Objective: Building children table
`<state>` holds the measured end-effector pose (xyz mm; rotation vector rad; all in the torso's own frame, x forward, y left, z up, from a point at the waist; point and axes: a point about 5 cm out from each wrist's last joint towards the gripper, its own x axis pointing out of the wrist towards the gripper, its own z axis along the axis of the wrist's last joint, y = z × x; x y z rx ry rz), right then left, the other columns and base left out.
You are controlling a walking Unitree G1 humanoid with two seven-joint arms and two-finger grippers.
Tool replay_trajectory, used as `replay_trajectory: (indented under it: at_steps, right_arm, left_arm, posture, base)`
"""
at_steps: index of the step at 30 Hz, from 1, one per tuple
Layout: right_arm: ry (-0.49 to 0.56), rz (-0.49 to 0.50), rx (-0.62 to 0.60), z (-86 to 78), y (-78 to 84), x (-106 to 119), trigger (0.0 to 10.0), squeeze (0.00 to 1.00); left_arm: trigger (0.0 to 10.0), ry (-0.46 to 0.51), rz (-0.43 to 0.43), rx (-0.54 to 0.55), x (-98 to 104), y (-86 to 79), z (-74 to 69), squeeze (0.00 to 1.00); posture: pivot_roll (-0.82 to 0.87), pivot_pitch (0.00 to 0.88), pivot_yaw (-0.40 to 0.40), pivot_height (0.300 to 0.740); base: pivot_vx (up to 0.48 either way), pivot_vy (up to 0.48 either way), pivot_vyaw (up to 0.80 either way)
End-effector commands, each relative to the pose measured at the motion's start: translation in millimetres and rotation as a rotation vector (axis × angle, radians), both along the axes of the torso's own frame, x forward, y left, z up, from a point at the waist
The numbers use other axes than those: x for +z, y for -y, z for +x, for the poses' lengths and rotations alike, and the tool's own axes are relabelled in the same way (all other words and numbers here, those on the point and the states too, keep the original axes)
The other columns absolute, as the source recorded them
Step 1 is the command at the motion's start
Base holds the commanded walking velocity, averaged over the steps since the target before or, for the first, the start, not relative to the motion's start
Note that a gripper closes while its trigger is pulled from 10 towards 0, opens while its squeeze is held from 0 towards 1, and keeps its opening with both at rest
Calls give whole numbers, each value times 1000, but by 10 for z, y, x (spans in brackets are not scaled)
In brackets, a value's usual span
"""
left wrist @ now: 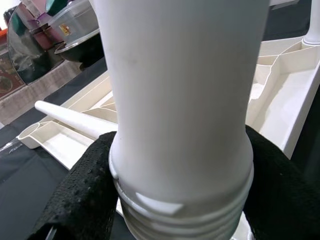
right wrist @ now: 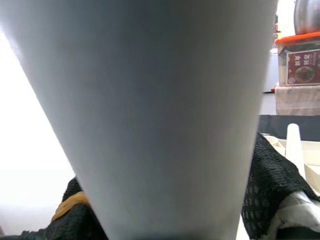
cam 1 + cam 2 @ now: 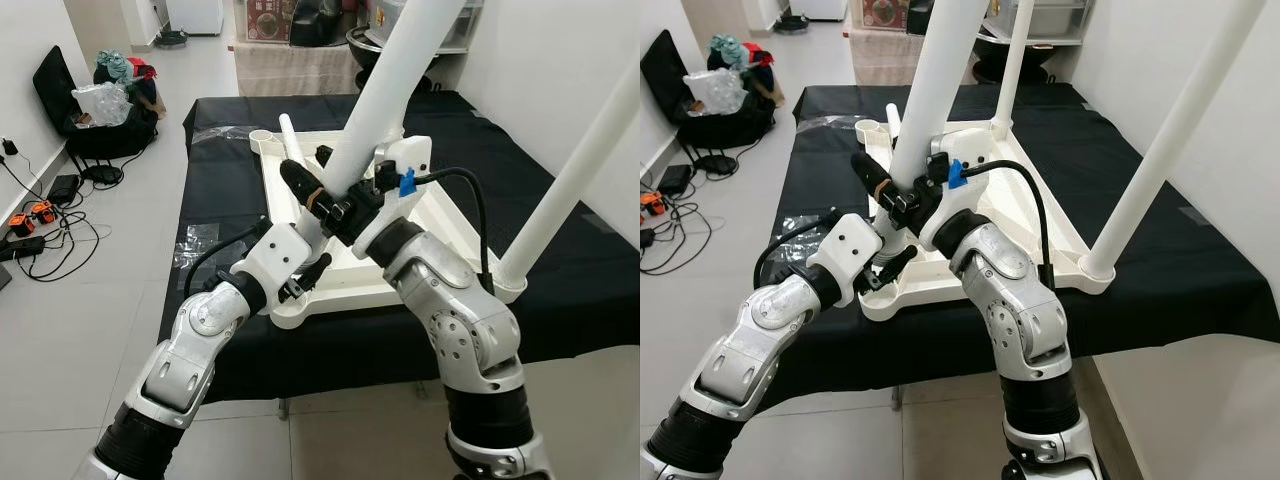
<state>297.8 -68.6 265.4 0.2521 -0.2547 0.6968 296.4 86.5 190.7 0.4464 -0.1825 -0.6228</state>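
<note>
Lying upside down on a black-covered table (image 3: 230,190), the white children's tabletop (image 3: 970,270) shows its ribbed underside, with one loose white leg (image 3: 291,140) resting inside it near the far corner socket. Two other legs already stand upright in their corners: one at the near right (image 3: 570,180), one at the far side (image 3: 1012,60). Both grippers clasp a third leg (image 3: 385,90), which tilts up from the near left part of the tabletop. The left gripper (image 1: 175,195) grips it at the threaded lower end, its black fingers (image 1: 80,190) pressed against either side. The right gripper (image 2: 165,210) is clenched on the same leg just above, fingers touching the shaft. Off to the left, bags and clothes (image 3: 110,95) sit on a black chair beside cables and a power strip (image 3: 30,235).
</note>
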Motion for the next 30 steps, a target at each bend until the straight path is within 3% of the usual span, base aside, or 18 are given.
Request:
replay_trajectory:
  at_steps: [1, 30]
  right_arm:
    - [-7, 27, -1, 23, -16, 54, 10000, 0]
    - [1, 74, -5, 40, -97, 152, 10000, 0]
  left_arm:
    - [10000, -3, 28, -22, -27, 58, -6, 0]
    - [10000, -3, 54, -35, -49, 75, -20, 0]
  posture:
    - [20, 45, -70, 740]
    - [23, 58, -69, 740]
  base:
    - [0, 0, 0]
    - [0, 0, 0]
